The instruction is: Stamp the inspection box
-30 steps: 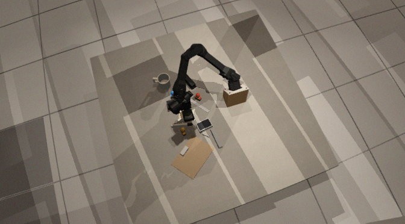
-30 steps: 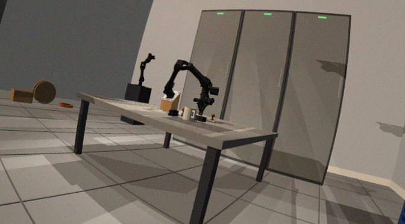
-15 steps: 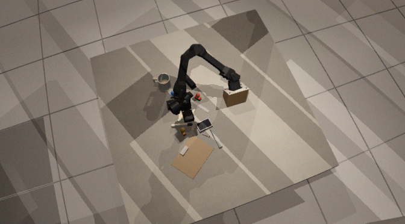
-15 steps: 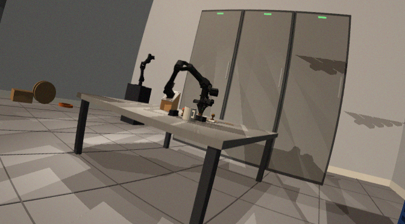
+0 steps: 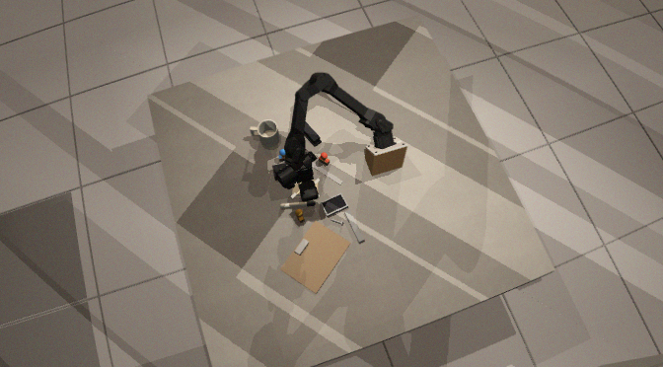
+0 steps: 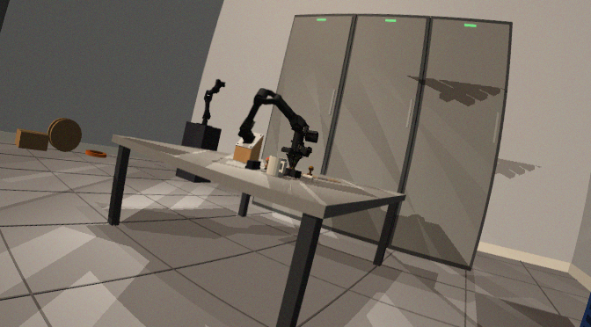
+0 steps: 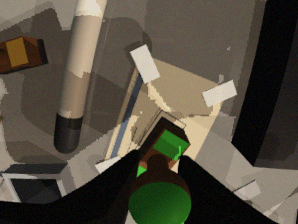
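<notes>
My gripper (image 7: 159, 159) (image 6: 293, 167) is shut on the green-topped stamp (image 7: 160, 201), whose dark block with a green patch points down. The block is low over the tan card (image 7: 187, 84), which has white strips at its corners. Thin lines of a box (image 7: 175, 119) show beside the block; the rest of the box is hidden under it. Whether the block touches the card, and any print under it, cannot be told. The ink pad (image 7: 37, 190) (image 5: 334, 204), black in a pale frame, lies off to the side of the card.
A pale marker with a dark end (image 7: 80, 75) (image 5: 297, 205) and an orange stamp (image 7: 17, 54) (image 5: 299, 215) lie beside the card. A dark block (image 7: 280, 100) is on the other side. A red stamp (image 5: 324, 158), a mug (image 5: 268, 135) (image 6: 273, 165) and a brown board (image 5: 321, 260) are around.
</notes>
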Controlling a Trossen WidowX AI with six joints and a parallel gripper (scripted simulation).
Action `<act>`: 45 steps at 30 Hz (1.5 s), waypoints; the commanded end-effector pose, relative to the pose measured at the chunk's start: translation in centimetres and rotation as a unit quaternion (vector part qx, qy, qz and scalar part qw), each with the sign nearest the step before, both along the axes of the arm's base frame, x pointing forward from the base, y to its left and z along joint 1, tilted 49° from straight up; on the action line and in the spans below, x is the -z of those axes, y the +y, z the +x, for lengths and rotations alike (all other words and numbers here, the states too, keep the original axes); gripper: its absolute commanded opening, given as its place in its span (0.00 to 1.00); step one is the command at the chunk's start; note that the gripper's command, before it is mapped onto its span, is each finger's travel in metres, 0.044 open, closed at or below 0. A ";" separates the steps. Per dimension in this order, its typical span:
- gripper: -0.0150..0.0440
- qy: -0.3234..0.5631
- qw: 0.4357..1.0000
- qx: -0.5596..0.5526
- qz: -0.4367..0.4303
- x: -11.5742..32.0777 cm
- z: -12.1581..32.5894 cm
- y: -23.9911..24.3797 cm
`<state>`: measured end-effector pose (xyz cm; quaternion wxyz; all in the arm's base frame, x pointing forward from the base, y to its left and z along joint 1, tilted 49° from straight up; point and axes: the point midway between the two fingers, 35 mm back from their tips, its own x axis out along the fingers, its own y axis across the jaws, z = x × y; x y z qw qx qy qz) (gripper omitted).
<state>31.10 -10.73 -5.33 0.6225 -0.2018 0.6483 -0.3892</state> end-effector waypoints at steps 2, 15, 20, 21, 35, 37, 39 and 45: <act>0.25 0.005 1.000 -0.001 -0.002 0.3 -0.3 -0.3; 0.25 0.005 1.000 -0.001 -0.003 0.7 -0.5 -0.9; 0.25 0.005 1.000 -0.001 -0.003 0.7 -0.5 -0.9; 0.25 0.005 1.000 -0.001 -0.003 0.7 -0.5 -0.9; 0.25 0.004 1.000 -0.002 -0.003 0.9 -0.6 -1.0; 0.25 0.004 1.000 -0.002 -0.003 0.9 -0.6 -1.1; 0.25 0.004 1.000 -0.002 -0.003 0.9 -0.6 -1.1; 0.25 0.004 1.000 -0.002 -0.003 1.0 -0.6 -1.2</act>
